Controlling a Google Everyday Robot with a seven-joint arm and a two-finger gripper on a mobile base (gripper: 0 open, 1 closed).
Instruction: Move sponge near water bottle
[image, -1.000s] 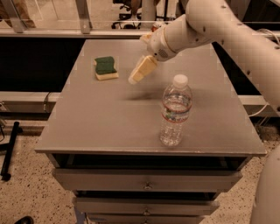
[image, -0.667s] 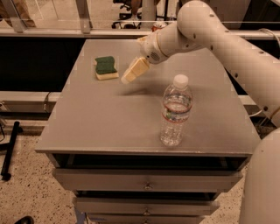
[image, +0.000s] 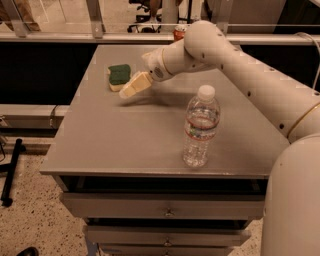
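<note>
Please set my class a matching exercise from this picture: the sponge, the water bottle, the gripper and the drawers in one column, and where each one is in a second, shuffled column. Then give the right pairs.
Column one
1. sponge
2. water bottle
3. gripper
4. drawers

Column two
A. stands upright near the front of the table
B. below the tabletop
C. lies flat at the table's far left
D. low over the table, close beside the sponge

Pairs: 1-C, 2-A, 3-D, 4-B

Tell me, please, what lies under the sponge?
Only the grey table shows beneath the sponge; whatever its body covers is hidden. The gripper hangs beside it, on the water bottle's side.
</note>
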